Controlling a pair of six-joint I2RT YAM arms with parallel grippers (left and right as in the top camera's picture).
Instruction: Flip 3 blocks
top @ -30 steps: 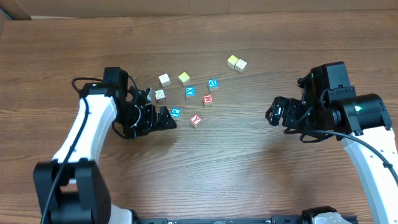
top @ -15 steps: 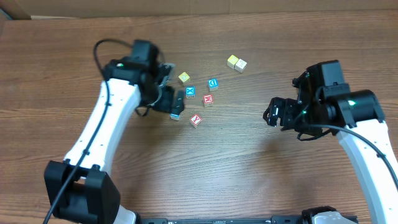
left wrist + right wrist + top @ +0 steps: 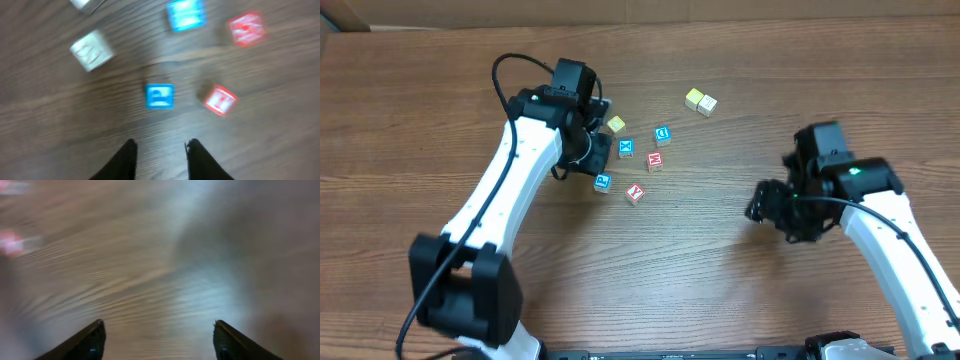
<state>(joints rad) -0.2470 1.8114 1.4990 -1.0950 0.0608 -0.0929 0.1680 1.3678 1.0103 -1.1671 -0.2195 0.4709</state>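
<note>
The left gripper (image 3: 160,144) has its fingers a narrow gap apart, with nothing between them. The blue block (image 3: 160,96) lies on the table (image 3: 60,125) just ahead of the fingertips, in line with the gap and clear of both tips. A red block (image 3: 220,100) sits just beside it, ahead of the finger at the wrist view's right. The second red block (image 3: 246,29) lies farther ahead on that same side. The right gripper (image 3: 159,325) hangs over blurred wood, well apart from all three, with its fingers spread wide and empty.
</note>
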